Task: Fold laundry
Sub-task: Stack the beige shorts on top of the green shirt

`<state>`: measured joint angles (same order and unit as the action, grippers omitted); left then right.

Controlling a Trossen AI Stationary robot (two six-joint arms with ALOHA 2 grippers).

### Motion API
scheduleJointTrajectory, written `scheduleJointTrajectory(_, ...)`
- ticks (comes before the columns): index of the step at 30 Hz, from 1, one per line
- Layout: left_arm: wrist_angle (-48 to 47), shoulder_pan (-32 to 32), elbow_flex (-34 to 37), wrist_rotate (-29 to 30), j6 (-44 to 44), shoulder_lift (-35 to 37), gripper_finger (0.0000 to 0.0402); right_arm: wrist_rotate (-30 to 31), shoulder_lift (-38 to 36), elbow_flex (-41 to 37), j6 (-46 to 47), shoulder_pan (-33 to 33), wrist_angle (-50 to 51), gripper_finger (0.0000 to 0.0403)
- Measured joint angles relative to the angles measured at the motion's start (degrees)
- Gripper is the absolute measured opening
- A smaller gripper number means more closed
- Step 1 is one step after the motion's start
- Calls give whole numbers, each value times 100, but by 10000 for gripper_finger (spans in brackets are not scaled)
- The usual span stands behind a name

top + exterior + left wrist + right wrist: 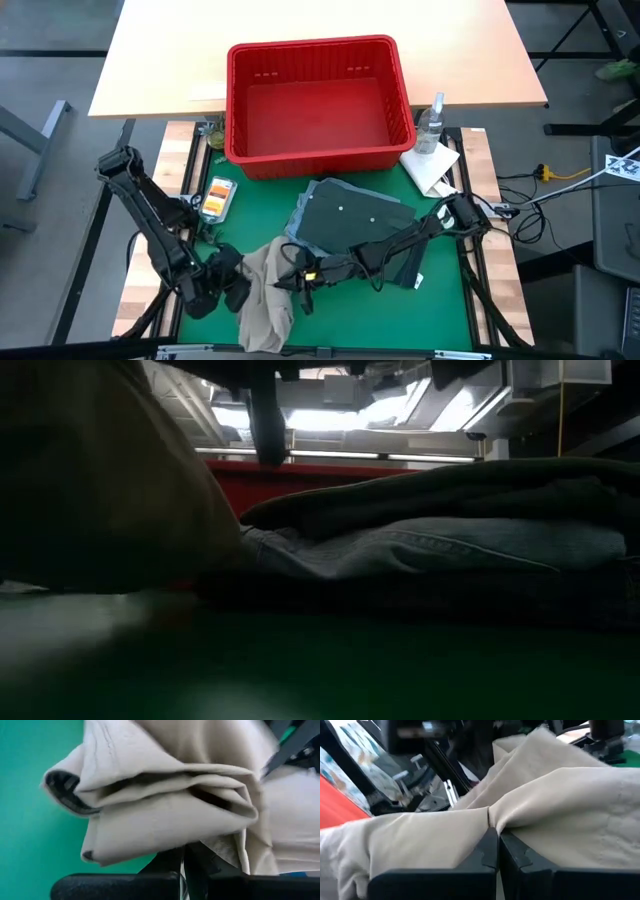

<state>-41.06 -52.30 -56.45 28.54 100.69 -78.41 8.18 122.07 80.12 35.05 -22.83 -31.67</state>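
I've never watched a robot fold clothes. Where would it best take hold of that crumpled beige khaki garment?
At an outer folded edge of the crumpled beige khaki garment, coming from the side: the layers bunch there into a thin ridge. Both the left gripper and right gripper already pinch such folds.

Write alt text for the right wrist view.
The right gripper, shut, pinches a fold of the beige khaki garment, which bunches outward from its fingertips. Dark arm hardware and a red patch show behind.
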Motion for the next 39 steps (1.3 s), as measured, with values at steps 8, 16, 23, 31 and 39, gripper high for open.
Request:
scheduleJointTrajectory(8, 151, 602, -490, 150, -1318, 2, 0, -3, -214, 368, -619, 28, 739, 1)
scheduleJointTrajectory(16, 216, 952, -704, 288, -1922, 4, 0, 474, -682, 465, -1027, 42, 1790, 1)
scheduleJointTrajectory(23, 703, 1379, -701, 226, -2654, 4, 0, 777, -977, 467, -1161, 72, 2392, 1)
scheduleJointTrajectory(31, 1106, 1991, -695, 113, -3397, 2, 0, 1188, -1387, 467, -1293, 66, 3397, 2)
scheduleJointTrajectory(39, 1783, 2564, -695, -213, -4094, 2, 0, 1471, -1814, 474, -1294, 66, 4281, 2)
